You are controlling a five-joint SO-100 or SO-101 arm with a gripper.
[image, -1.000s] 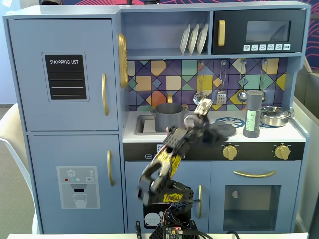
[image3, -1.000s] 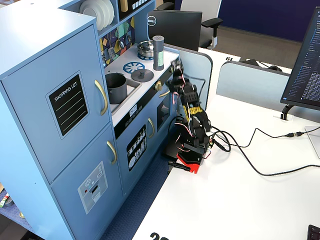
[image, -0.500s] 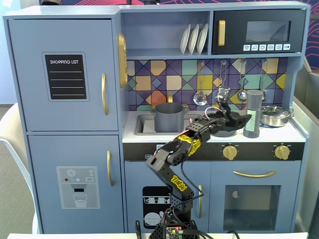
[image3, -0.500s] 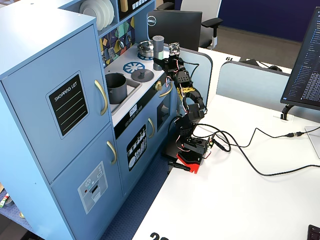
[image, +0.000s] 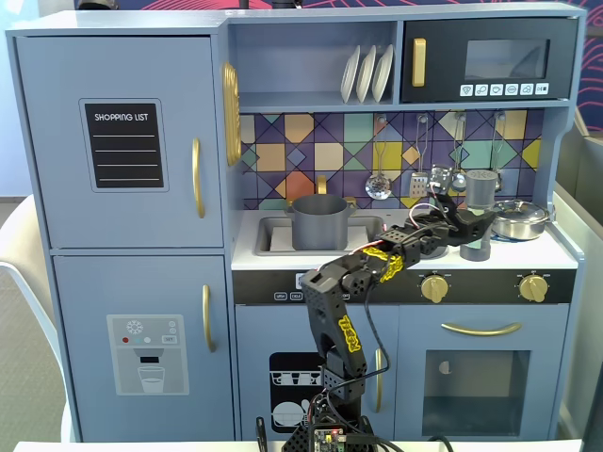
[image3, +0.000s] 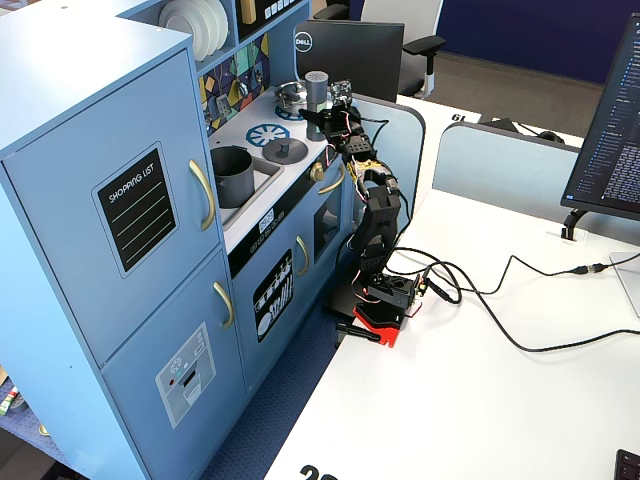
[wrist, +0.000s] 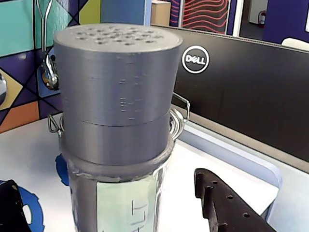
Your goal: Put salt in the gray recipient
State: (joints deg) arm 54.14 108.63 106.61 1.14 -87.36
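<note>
In a fixed view from the front: claw (image: 474,226) reaching level at the salt (image: 480,215), fingers spread to either side for a sideways grab, nothing held yet; gray recipient (image: 319,222) well off to the claw's left in the sink, contents not visible. In the wrist view: salt (wrist: 117,126) upright between the parted fingers (wrist: 227,205), seemingly not yet pinched. In another fixed view: claw (image3: 322,113) at the salt (image3: 317,91); recipient (image3: 232,175) apparently empty.

Upright salt (image: 479,215) stands right of the gray recipient (image: 318,222) in the sink.
</note>
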